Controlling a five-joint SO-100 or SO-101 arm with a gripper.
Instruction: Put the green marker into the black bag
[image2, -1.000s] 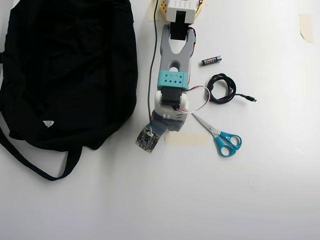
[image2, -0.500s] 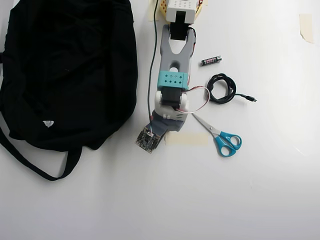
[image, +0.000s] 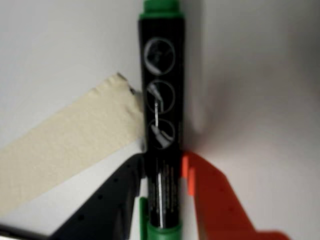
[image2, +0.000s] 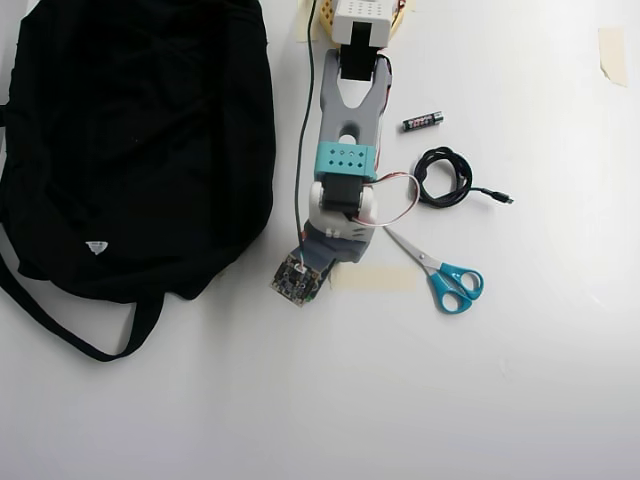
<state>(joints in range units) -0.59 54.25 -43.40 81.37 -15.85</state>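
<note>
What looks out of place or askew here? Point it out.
Nothing looks spilled or damaged. The one oddity: a strip of masking tape stuck slantwise to the table, its torn end tucked under the green marker. The claw straddles the marker's barrel. The black bag lies slumped, its opening not visible in the overhead view.

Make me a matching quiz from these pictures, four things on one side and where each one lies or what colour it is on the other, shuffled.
Things:
1. green marker
2. black bag
3. scissors
4. battery

Descriptions:
A. teal handles, right of the arm in the overhead view
B. between the tool's black and orange fingers
C. fills the upper left of the overhead view
D. small, above the coiled cable

Pairs: 1-B, 2-C, 3-A, 4-D
</note>
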